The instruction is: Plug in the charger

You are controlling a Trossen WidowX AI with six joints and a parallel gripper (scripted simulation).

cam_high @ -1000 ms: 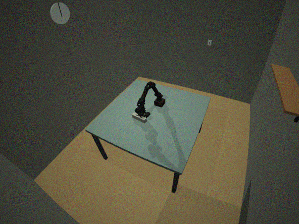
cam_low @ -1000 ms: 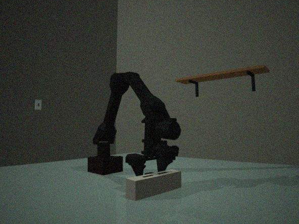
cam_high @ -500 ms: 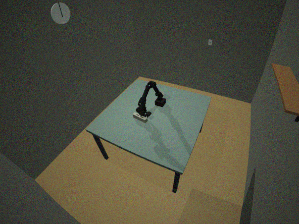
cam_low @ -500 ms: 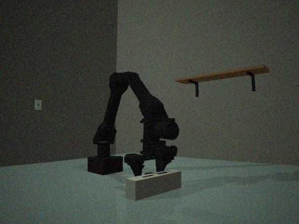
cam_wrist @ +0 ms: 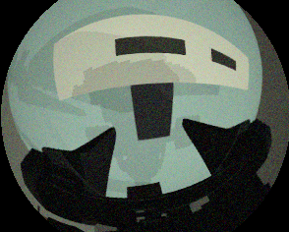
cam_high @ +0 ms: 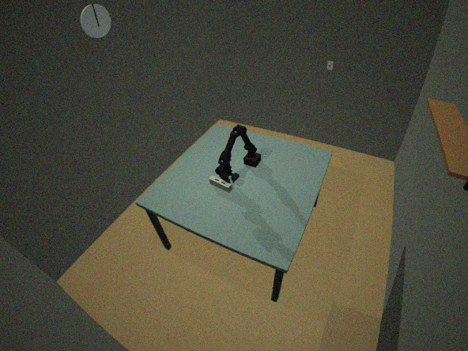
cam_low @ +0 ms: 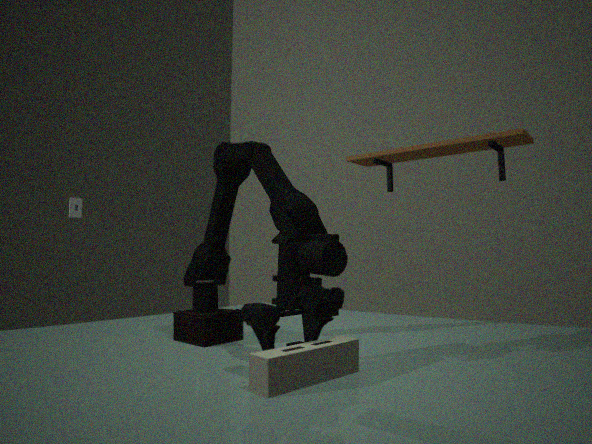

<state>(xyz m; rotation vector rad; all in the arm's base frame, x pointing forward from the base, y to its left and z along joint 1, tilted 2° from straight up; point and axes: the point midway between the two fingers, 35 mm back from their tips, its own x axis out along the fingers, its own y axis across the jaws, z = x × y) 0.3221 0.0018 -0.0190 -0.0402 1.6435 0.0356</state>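
The white power strip point(cam_high: 220, 183) point(cam_low: 305, 365) point(cam_wrist: 147, 54) lies on the teal table point(cam_high: 277, 198) point(cam_low: 450, 395), with two dark slots on its top face. In the wrist view a dark rectangular block, the charger point(cam_wrist: 152, 102), lies on the table right beside the strip's near side; its prongs do not show. My gripper point(cam_high: 227, 176) point(cam_low: 289, 337) point(cam_wrist: 149, 126) is open, low over the table just behind the strip, with one finger on each side of the charger and apart from it. The charger is hidden in the top and exterior views.
The arm's black base point(cam_high: 251, 160) point(cam_low: 207, 326) stands on the table behind the strip. A wooden shelf point(cam_low: 440, 149) point(cam_high: 451, 138) hangs on the side wall, far off. The table edges are far from the strip.
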